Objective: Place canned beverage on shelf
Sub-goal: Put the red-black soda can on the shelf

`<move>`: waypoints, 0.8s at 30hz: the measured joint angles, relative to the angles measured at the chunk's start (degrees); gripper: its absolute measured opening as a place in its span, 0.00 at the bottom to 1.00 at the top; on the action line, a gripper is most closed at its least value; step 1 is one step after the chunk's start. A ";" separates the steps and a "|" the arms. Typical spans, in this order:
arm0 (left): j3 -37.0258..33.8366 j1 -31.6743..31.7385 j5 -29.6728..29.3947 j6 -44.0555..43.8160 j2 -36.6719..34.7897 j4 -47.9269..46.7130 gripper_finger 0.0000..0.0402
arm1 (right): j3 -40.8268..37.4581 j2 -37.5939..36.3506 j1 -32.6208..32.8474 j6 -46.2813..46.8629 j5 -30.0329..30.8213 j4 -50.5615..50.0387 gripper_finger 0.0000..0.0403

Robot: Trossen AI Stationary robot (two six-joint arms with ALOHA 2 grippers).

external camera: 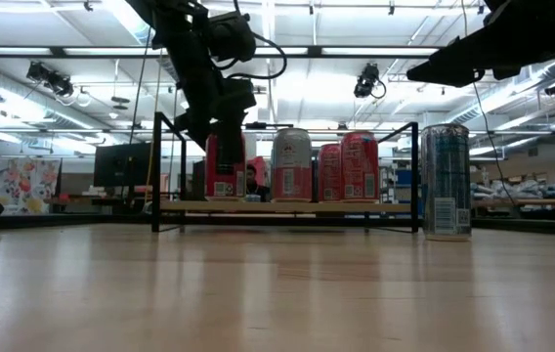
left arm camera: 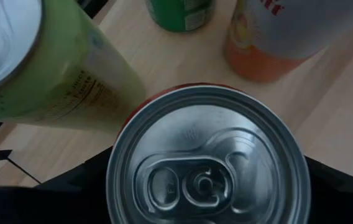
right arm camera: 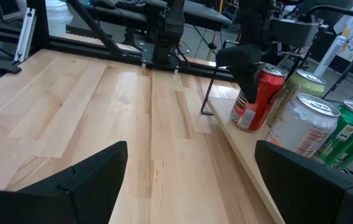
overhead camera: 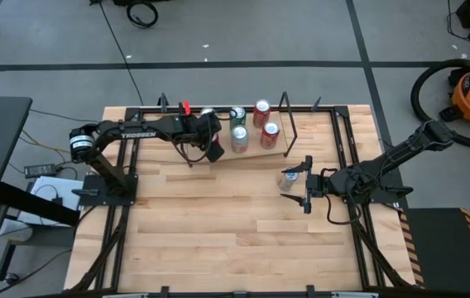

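Left gripper (right arm camera: 249, 78) is open around the red can (right arm camera: 257, 99) on the shelf (right arm camera: 251, 158); rigid, slick, best gripped mid-body. Right gripper (overhead camera: 305, 192) open, empty.

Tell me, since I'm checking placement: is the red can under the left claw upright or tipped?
Upright: in the low view the red can stands vertical on the shelf, the left claw around its top.

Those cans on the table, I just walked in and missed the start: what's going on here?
The left gripper is at the shelf, open around a red can standing upright at one end of it. Several more cans already stand on the shelf. The right gripper hangs open over the table next to a tall blue-and-silver can still off the shelf.
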 joint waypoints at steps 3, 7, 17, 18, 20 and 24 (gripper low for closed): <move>-0.04 -0.02 0.23 0.02 0.07 -0.01 0.84 | 0.00 0.00 0.00 0.01 0.00 0.03 0.90; -0.45 -0.20 0.85 1.65 0.49 -1.08 0.89 | 0.00 0.00 0.00 0.00 0.00 0.02 0.90; -0.48 -1.05 0.69 3.25 0.46 -1.05 0.90 | 0.00 0.00 0.00 0.02 -0.02 -0.01 0.90; -0.46 -1.05 0.36 3.31 0.43 -1.19 0.90 | 0.00 0.00 0.00 0.02 -0.02 -0.01 0.90; -0.40 -1.05 -0.05 3.73 0.36 -1.46 0.90 | 0.00 0.00 0.00 0.02 -0.02 0.02 0.90; -0.30 -1.05 -0.79 4.57 0.17 -1.82 0.90 | 0.00 0.00 0.00 0.04 -0.02 -0.01 0.90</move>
